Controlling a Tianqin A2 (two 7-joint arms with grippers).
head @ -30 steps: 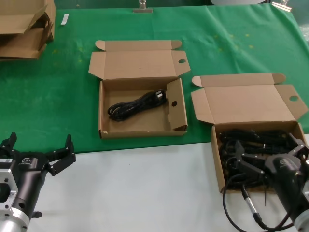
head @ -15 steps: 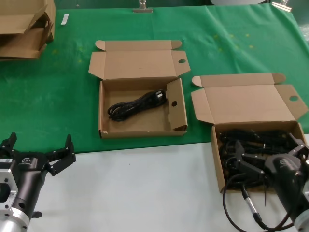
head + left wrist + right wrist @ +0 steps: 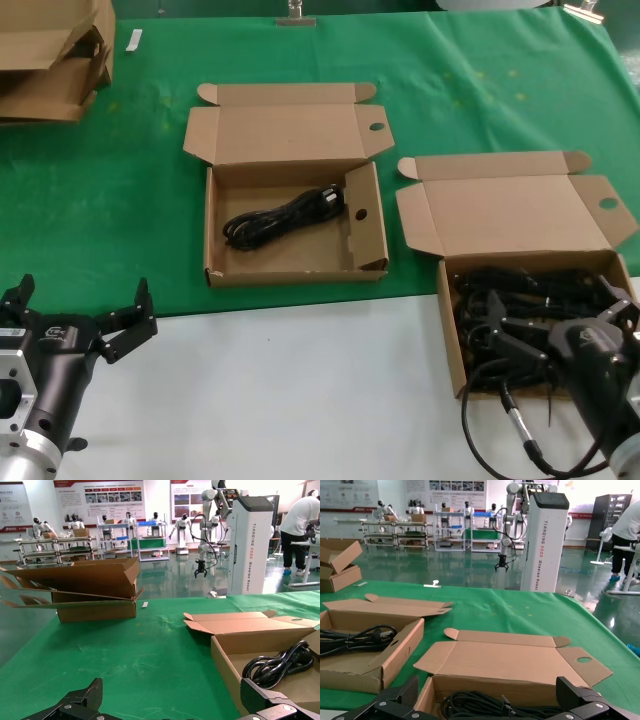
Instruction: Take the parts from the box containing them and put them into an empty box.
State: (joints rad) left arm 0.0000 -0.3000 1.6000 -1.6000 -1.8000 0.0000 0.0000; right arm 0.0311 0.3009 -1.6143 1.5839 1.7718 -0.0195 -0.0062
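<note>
At the far left of the green cloth (image 3: 130, 200) a stack of folded cardboard (image 3: 50, 60) sits at the back corner; nearer me, my left gripper (image 3: 78, 318) hangs over the white table edge (image 3: 300, 390), its fingers spread wide and holding nothing. In the middle stands the squarer box (image 3: 290, 225) with the round hole in its side flap; one coiled black cord (image 3: 285, 217) lies inside it on the floor. To the right is the wider box (image 3: 520, 270), lid flap laid back, crowded with black cords (image 3: 530, 290); my right gripper (image 3: 555, 325) sits low over that pile, jaws wide apart, gripping nothing that I can make out.
</note>
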